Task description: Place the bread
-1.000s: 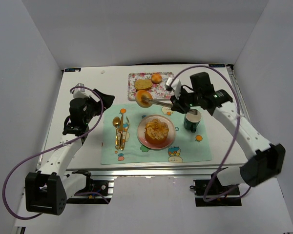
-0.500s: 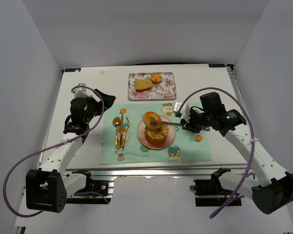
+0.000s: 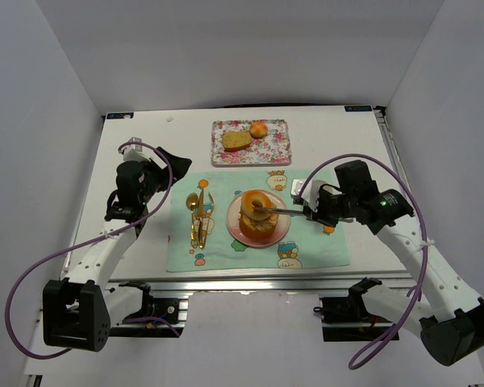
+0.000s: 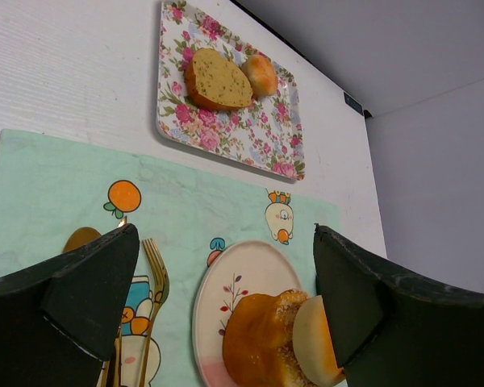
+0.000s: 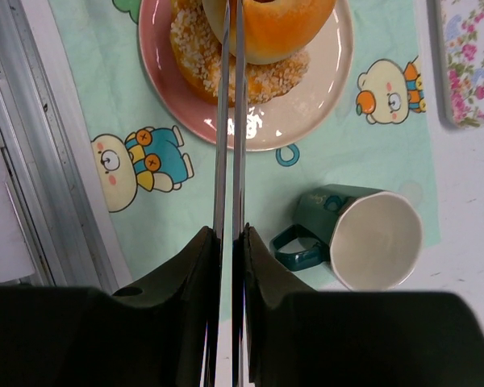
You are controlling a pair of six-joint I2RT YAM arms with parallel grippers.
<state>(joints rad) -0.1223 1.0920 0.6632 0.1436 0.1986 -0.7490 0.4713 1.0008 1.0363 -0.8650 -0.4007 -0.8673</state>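
A small dark label (image 3: pixel 359 108) at the far right corner of the counter (image 3: pixel 165 133) is too small to read; the mint placemat (image 3: pixel 315 246) shows cartoon figures and oranges. The right hand (image 5: pixel 230 242) is pinched tight on thin metal tongs (image 5: pixel 229 129), whose tips clamp the ring-shaped bread (image 3: pixel 254 201) at the centre of the top view, over the pink plate (image 3: pixel 232 226) and above a crumb-topped bun (image 3: pixel 262 227) — whether the two breads touch I cannot tell. The right wrist view cuts the ring off at its top edge, and the left wrist view crops it at the bottom. The left hand (image 4: pixel 226 258) is spread wide with nothing between its fingers, near the mat's far left corner. The green mug (image 5: pixel 375 238) is hidden behind the right arm from above. Gold cutlery (image 3: pixel 198 216) lies just left of the plate. Bare counter separates the mat from the floral tray (image 3: pixel 276 147), which holds a slice (image 3: pixel 236 139) and a round bun (image 3: pixel 259 129) — and the mat's near edge runs beside the metal rail (image 5: pixel 24 121).
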